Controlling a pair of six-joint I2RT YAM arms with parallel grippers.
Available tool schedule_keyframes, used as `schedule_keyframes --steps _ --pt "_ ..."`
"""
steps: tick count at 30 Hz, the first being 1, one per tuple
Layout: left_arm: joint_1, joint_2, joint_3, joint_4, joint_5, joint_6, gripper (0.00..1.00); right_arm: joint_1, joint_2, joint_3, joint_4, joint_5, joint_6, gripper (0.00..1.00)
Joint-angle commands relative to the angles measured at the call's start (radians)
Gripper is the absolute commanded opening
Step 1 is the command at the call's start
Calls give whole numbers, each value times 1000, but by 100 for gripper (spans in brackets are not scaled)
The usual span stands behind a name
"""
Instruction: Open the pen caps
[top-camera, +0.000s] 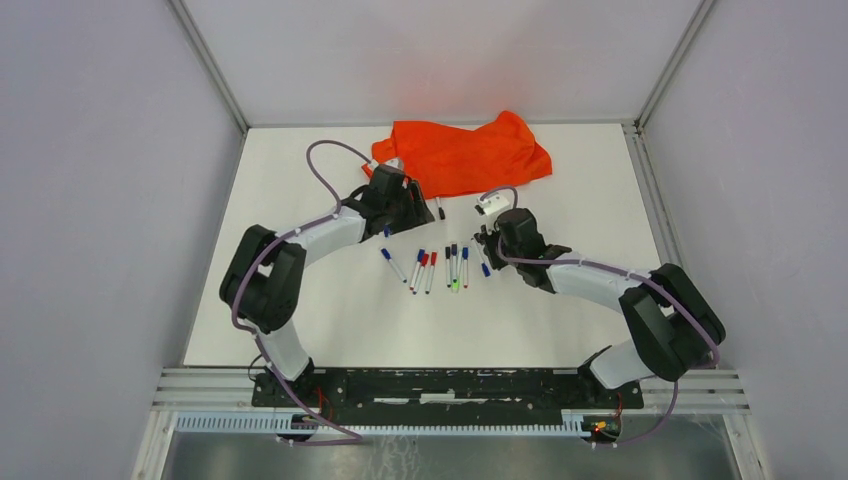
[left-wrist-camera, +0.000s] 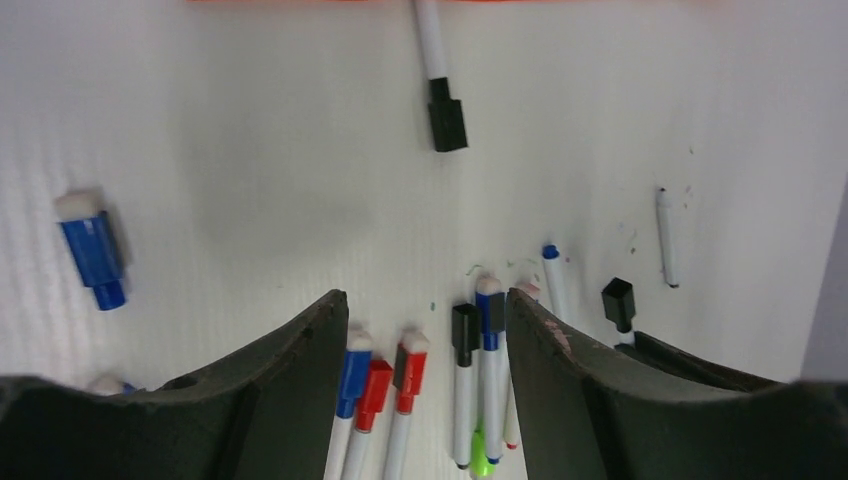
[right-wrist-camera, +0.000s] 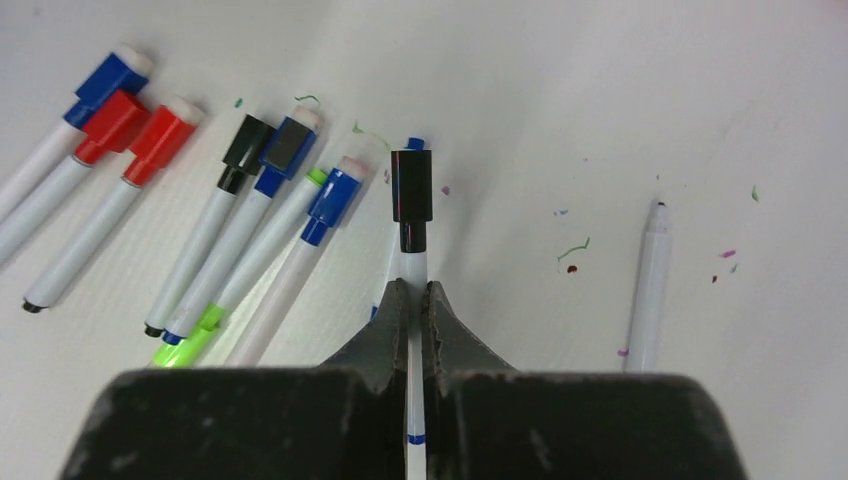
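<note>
My right gripper (right-wrist-camera: 412, 300) (top-camera: 488, 250) is shut on the white barrel of a pen whose black cap (right-wrist-camera: 410, 185) points away from the fingers. Left of it lies a row of capped pens with red caps (right-wrist-camera: 160, 140), blue caps (right-wrist-camera: 335, 195) and another black cap (right-wrist-camera: 245, 145). My left gripper (left-wrist-camera: 425, 330) (top-camera: 408, 215) hangs open above the cap ends of that row (left-wrist-camera: 410, 365), holding nothing. A loose blue cap (left-wrist-camera: 93, 255) lies off to the left.
An orange cloth (top-camera: 465, 155) is bunched at the far side. A black-capped pen (left-wrist-camera: 447, 120) lies just in front of it. An uncapped white barrel (right-wrist-camera: 650, 290) rests to the right of the held pen. Small ink marks dot the white table (top-camera: 330, 330).
</note>
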Motion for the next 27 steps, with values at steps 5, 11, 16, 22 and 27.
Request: schedule_keyframes --steps 5,11,16,22,27 --pt "-63 -24 -9 192 157 -125 65 13 -23 17 71 -135 37 0" --pt "-102 -4 0 215 172 -164 66 24 -23 17 121 -178 73 0" --pt "-122 16 -7 231 177 -186 66 30 -28 17 155 -199 97 0" --pt "-135 26 -15 244 177 -201 66 34 -43 16 180 -201 111 0" --pt "-143 32 -22 250 170 -210 66 34 -56 8 204 -208 124 0"
